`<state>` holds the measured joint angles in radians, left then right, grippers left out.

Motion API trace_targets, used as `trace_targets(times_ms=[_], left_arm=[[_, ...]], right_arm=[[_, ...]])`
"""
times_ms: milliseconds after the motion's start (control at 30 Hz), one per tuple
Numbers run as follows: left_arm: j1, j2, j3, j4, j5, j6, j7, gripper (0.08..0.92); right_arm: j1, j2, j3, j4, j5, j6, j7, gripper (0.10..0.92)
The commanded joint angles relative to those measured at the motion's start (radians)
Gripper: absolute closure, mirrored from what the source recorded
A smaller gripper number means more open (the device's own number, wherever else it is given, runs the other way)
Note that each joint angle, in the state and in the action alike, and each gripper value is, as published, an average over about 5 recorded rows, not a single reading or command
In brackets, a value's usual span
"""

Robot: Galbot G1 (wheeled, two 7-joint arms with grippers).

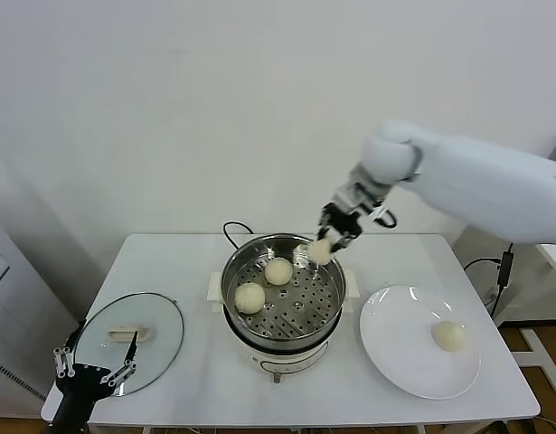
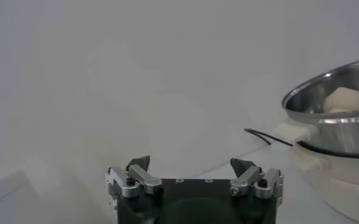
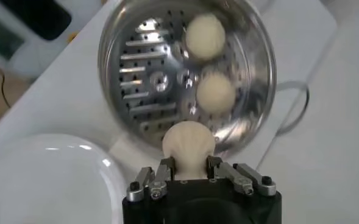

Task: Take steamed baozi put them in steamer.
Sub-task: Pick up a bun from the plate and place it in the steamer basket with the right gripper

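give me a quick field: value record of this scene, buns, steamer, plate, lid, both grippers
baozi in steamer: two, on the perforated tray
baozi in transit: one, held above the steamer's far right rim
baozi left: one, on the plate
steamer: table centre, uncovered
plate: white, right of the steamer
glass lid: flat on the table, left of the steamer
right gripper: shut on the carried baozi
left gripper: open, idle at the near left table edge by the lid
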<state>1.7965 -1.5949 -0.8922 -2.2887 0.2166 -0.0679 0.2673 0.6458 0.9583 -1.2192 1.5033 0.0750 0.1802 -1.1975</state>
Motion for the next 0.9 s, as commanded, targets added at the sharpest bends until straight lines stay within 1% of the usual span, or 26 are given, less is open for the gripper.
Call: trace_targets(times_ms=[33, 167, 367, 533, 667, 767, 900], left_arm=[[-0.006, 0.0, -0.005, 0.006, -0.013, 0.002, -0.001, 0.177], [-0.011, -0.004, -0.002, 0.019, -0.012, 0.001, 0.0, 0.177], [-0.022, -0.004, 0.002, 0.031, -0.007, 0.003, 0.0, 0.177], [-0.032, -0.007, 0.01, 0.036, 0.005, 0.008, 0.0, 0.177], [-0.037, -0.011, 0.016, 0.039, 0.012, 0.009, 0.0, 0.177], [-0.035, -0.009, 0.015, 0.04, 0.01, 0.008, 0.0, 0.177], [-0.035, -0.006, 0.012, 0.043, 0.007, 0.008, -0.001, 0.177]], right_arm=[[-0.182, 0.144, 0.042, 0.126, -0.328, 0.267, -0.003, 0.681], [-0.244, 0.123, 0.064, 0.132, -0.375, 0.318, -0.03, 0.684], [-0.272, 0.087, 0.086, 0.12, -0.356, 0.385, -0.058, 0.686], [-0.271, 0.072, 0.087, 0.16, -0.34, 0.392, -0.073, 0.686], [-0.276, 0.073, 0.09, 0.164, -0.344, 0.395, -0.075, 0.682], [-0.275, 0.072, 0.1, 0.155, -0.347, 0.406, -0.074, 0.652], [-0.259, 0.074, 0.129, 0.136, -0.334, 0.404, -0.07, 0.552]])
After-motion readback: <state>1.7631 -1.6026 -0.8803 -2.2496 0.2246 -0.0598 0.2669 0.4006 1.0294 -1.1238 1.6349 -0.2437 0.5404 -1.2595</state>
